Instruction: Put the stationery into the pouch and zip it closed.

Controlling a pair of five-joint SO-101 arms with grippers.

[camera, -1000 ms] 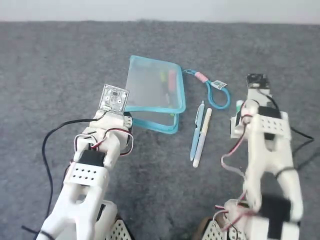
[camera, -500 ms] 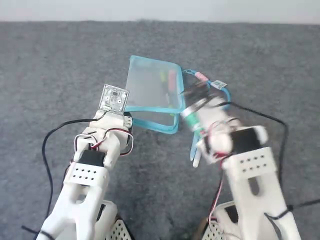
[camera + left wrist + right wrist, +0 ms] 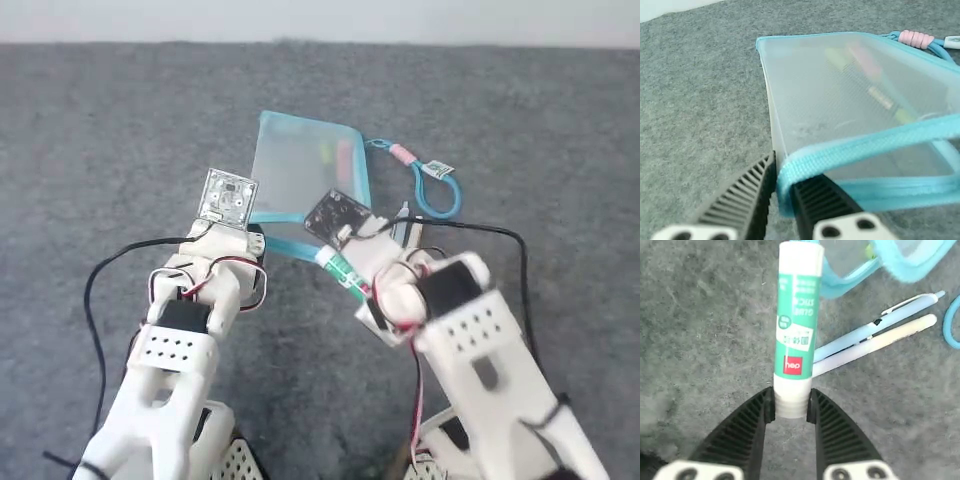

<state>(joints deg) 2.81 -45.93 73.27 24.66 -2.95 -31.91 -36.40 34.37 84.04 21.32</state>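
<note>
A grey, carpet-like worktop (image 3: 100, 120) carries everything. A blue loop strap (image 3: 441, 200) with a pink bead (image 3: 402, 153) lies right of centre in the high view, tied to the top right corner of the pouch (image 3: 300, 180). Two pens lie side by side on the grey surface, a light blue pen (image 3: 880, 325) and a cream pen (image 3: 885, 339), touching along their length. In the high view the right arm covers most of them and also overlaps the pouch's lower right corner. The pouch is clear plastic with a turquoise border and sits just above the centre of the high view. Its open edge faces the lower part of the frame, and coloured items show through its wall. The glue stick (image 3: 795, 325) is white and green. In the high view its long axis runs diagonally from lower right to upper left, with the free end at the pouch's lower edge. In the right wrist view that end reaches the turquoise rim of the opening. The right gripper (image 3: 790, 402) is clamped on the stick's white base end, its fingers pressed against both sides. The left gripper (image 3: 784, 172) is closed on the pouch's turquoise rim at the lower left corner and holds it raised off the worktop.
</note>
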